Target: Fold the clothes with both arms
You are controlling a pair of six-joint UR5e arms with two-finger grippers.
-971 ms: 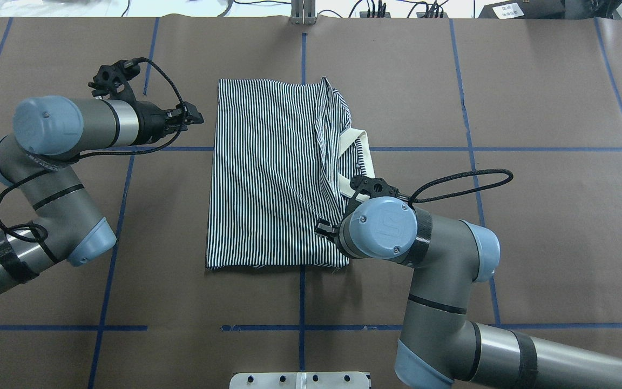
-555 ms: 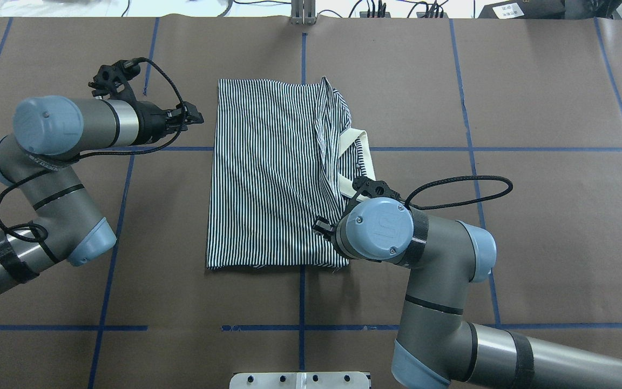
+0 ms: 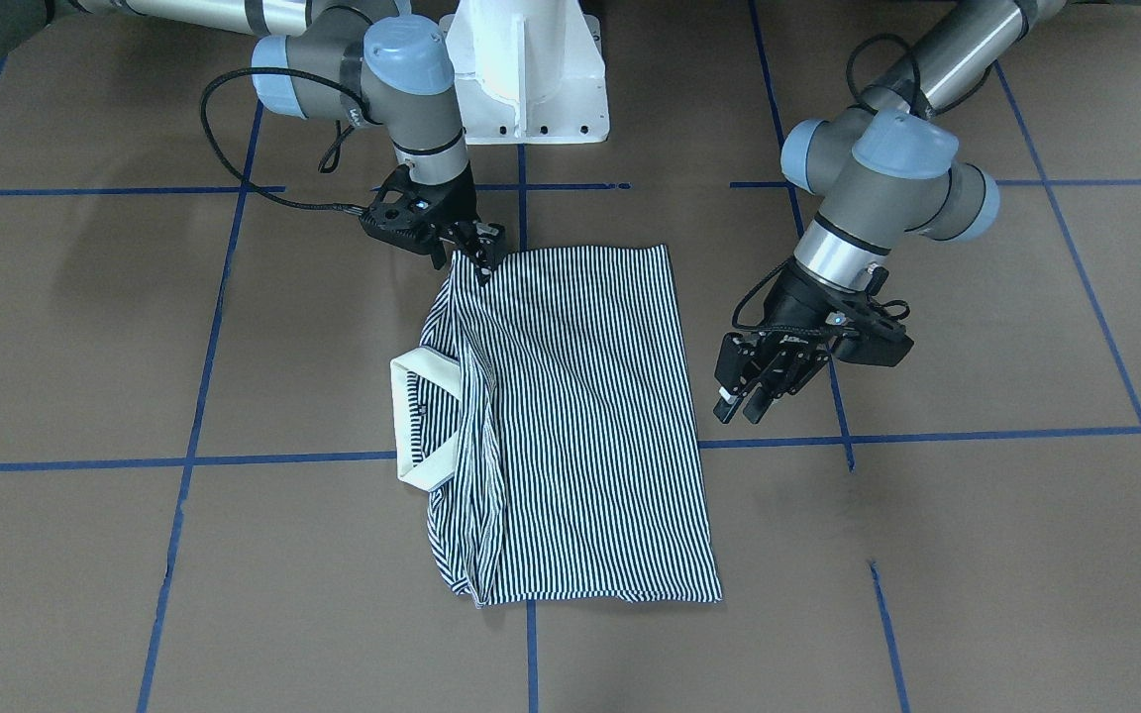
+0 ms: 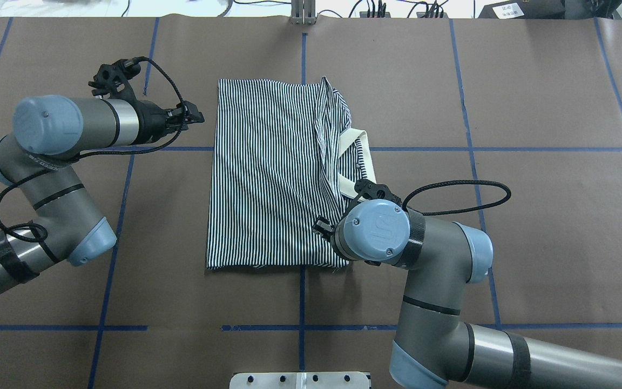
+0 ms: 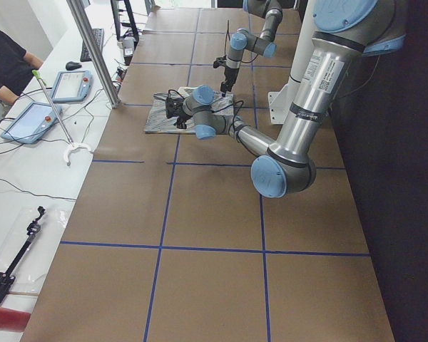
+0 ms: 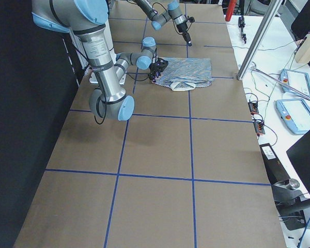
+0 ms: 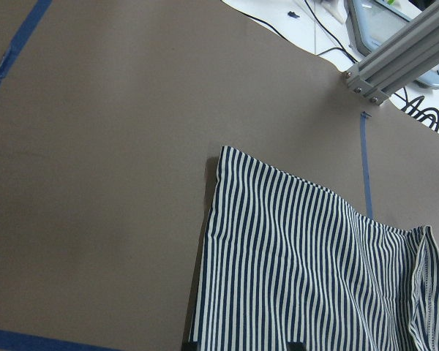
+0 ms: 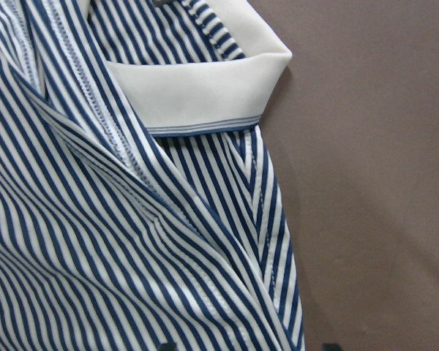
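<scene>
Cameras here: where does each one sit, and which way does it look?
Front-facing: across the table, toward the white pedestal; left arm, right arm, shirt.
Overhead: behind the arms, looking down; both arms, shirt.
Exterior left: table's end; left arm nearest.
Exterior right: opposite end; right arm nearest.
Left wrist: shirt's corner; left pincer tips at the bottom edge.
Right wrist: collar; right pincer tips likewise.
Shared: front-facing and overhead see the shirt from opposite sides.

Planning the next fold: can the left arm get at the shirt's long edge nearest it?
Probably yes. The left gripper hangs open just off that edge of the shirt, with only bare table between. The right gripper is over the far, collar side, out of the way.
</scene>
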